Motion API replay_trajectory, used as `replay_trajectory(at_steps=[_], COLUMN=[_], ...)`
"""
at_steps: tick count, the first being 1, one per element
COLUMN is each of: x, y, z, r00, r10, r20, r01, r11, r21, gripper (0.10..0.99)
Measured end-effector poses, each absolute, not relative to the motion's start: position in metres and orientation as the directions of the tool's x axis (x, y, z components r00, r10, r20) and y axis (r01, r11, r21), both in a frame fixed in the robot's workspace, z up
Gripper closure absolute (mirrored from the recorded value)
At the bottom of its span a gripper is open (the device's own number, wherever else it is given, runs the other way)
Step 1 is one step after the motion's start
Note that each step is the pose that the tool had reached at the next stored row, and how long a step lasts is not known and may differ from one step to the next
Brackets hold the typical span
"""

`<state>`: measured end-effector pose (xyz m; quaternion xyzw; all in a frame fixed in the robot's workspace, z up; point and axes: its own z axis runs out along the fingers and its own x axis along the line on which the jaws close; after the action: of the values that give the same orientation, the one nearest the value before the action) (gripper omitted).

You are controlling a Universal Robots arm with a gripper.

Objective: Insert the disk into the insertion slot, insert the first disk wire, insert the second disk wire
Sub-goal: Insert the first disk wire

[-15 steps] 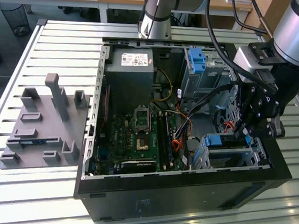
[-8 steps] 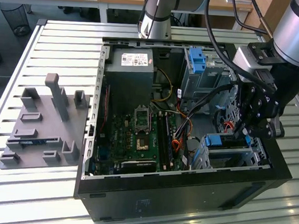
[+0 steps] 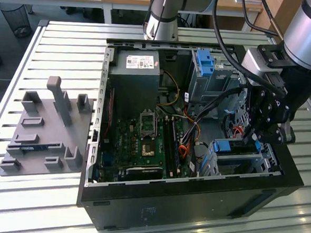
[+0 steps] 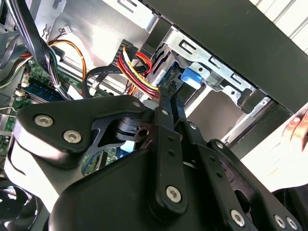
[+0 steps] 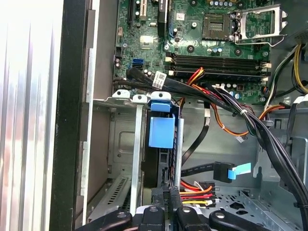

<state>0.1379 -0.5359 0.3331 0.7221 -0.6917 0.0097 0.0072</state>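
The disk (image 5: pixel 161 131), in its bright blue carrier, sits inside the insertion slot (image 5: pixel 120 144), a low silver cage at the case's front corner. In the exterior view the disk's blue end (image 3: pixel 223 146) shows in that slot (image 3: pixel 248 160). My gripper (image 5: pixel 166 198) hangs right at the disk's rear end, shut on the black plug of a disk wire with red, yellow and black strands (image 5: pixel 196 188). The second wrist view shows the gripper (image 4: pixel 168 90) with that wire (image 4: pixel 139 72) beside the blue carrier (image 4: pixel 193 77). A second disk wire, flat and black with a blue tab (image 5: pixel 226 171), hangs free nearby.
The open computer case (image 3: pixel 193 198) lies on a slatted metal table (image 3: pixel 65 42). Inside are the motherboard (image 3: pixel 138 142), the power supply (image 3: pixel 134 78), a taller cage with a blue latch (image 3: pixel 204 61) and thick black cable bundles (image 5: pixel 269 134). A grey fixture plate (image 3: pixel 43 136) lies at the exterior view's left.
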Motion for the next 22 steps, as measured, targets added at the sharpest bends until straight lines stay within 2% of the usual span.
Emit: replay_trajectory(at_steps=[22], x=[0.1379], y=[-0.5346], z=[0.3322], r00=[-0.004], r10=[-1.0], r20=[0.024], r01=[-1.0], r11=[0.003], r21=[-0.003], gripper=[0.922])
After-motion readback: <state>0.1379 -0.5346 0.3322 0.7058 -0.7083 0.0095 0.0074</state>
